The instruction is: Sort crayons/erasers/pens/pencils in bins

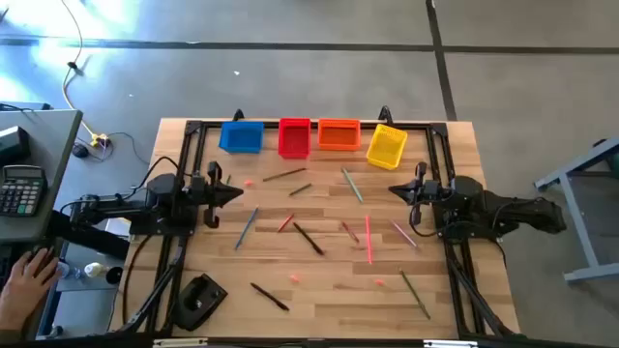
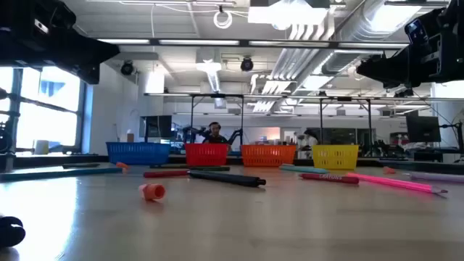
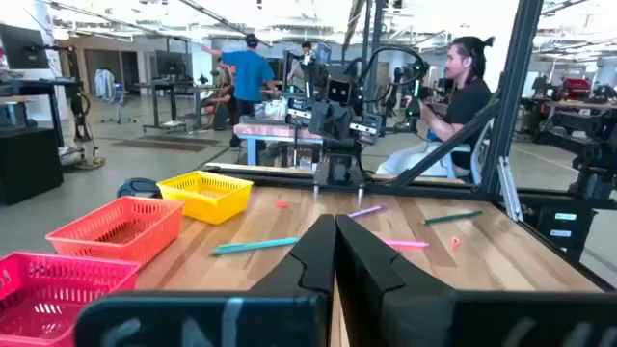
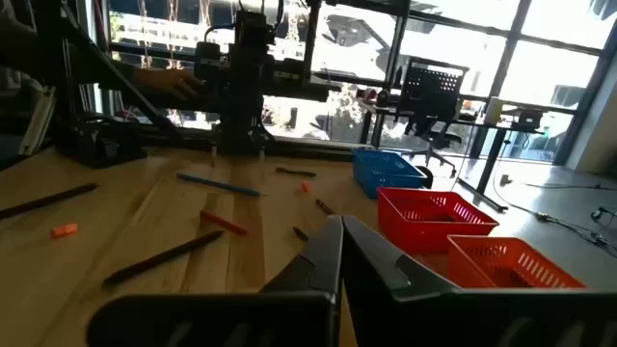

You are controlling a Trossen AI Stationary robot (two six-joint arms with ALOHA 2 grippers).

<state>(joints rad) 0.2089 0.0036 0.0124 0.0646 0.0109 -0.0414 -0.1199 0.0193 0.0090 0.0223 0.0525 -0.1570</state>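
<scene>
Four bins stand in a row along the table's far edge: blue (image 1: pixel 241 136), red (image 1: pixel 294 137), orange (image 1: pixel 338 134) and yellow (image 1: pixel 387 147), the yellow one turned askew. Several thin coloured sticks lie scattered flat on the wood, among them a pink one (image 1: pixel 368 239) and a black one (image 1: pixel 309 238). Tiny pink-red erasers lie at the left (image 1: pixel 249 182) and near the front (image 1: pixel 295 277), (image 1: pixel 378 283); three show in the low view (image 2: pixel 151 191). My left gripper (image 1: pixel 237 192) hovers shut at the table's left. My right gripper (image 1: pixel 392 188) hovers shut at the right. Both are empty.
A black device (image 1: pixel 198 300) lies at the near left corner. A black metal frame (image 1: pixel 193 126) borders the table. A person's hand (image 1: pixel 29 275) and a desk with a calculator (image 1: pixel 21 188) are off the table's left side. People sit beyond the right side.
</scene>
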